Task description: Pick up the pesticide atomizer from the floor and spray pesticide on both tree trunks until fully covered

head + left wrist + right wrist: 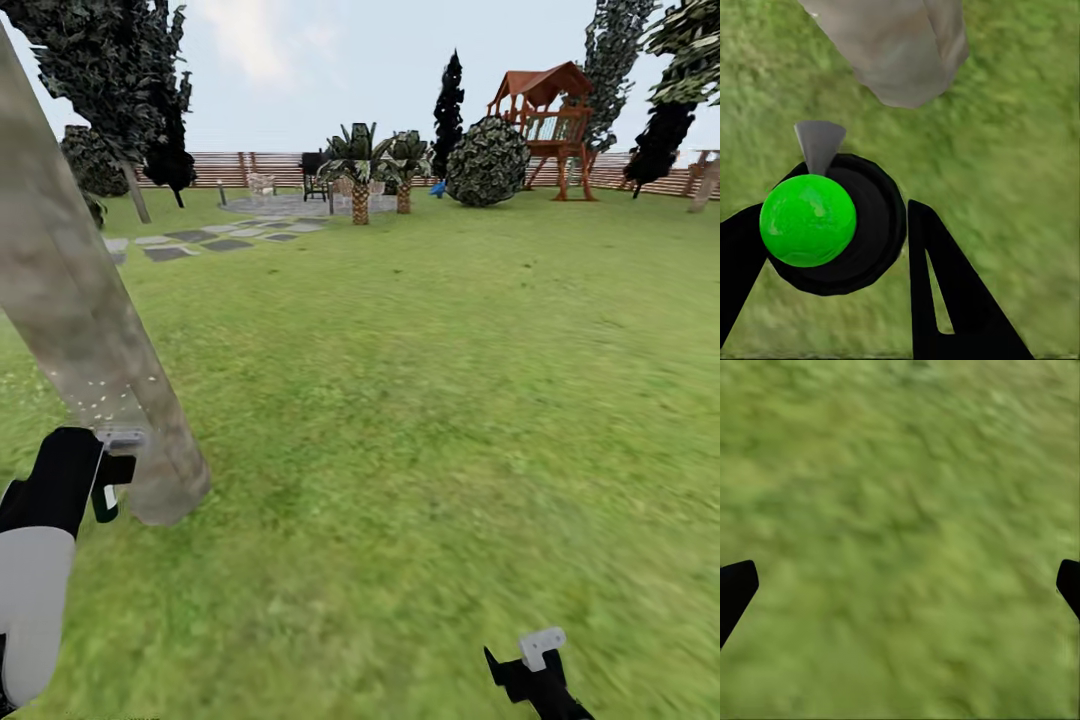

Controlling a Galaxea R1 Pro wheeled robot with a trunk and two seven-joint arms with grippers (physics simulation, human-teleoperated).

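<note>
**Desk:** Item one, the bottle. Where is it?

**Operator:** I have the pesticide atomizer [832, 225], a small dark round-bodied spray bottle with a pale grey trigger head and a bright green spot, clamped between the two black fingers of my left gripper [108, 478]. In the left wrist view the fingers [945, 292] press on either side of its body, and its grey nozzle points toward the trunk.

**Desk:** Item two, the target.

**Operator:** The tree trunk [80, 330], a thick column of mottled grey-beige bark, narrowing toward its foot, stands just ahead of the left gripper, near but not touching. Pale specks sit on the bark just above the nozzle; I take them for spray droplets.

**Desk:** Item three, handling.

**Operator:** By my judgement it is light, rigid and smooth-sided, so apt to twist or slip if the grip slackens. The round body below the trigger head is the place to hold it, and that is where I hold it.

**Desk:** Item four, the other arm.

**Operator:** My right gripper [535, 665] hangs over the blurry green grass floor [900, 525], its fingers spread wide and empty, well apart from the trunk.

**Desk:** Remaining?

**Operator:** I judge only the low bark wetted; the second tree is not yet sprayed.
</note>
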